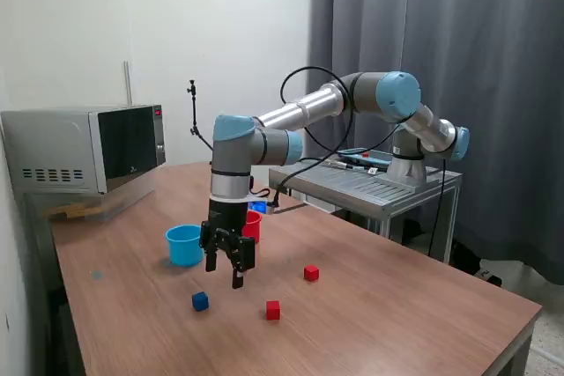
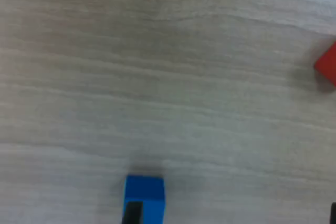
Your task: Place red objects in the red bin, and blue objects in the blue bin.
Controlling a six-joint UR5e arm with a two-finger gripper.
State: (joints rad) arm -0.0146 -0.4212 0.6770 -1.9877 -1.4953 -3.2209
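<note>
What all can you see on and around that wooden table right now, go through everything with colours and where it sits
blue cube: one seen, dark blue, on the table below the gripper
red cubes: two, red, on the table toward the exterior view's right of the blue cube
blue cup: one, light blue, upright behind the cubes
red cup: one, red, partly hidden behind the arm
microwave: one, silver, table's far end
table: one, brown wood
metal stand: one, grey, behind the table
curtain: dark grey, backdrop
gripper: one, black, above the table; open
</note>
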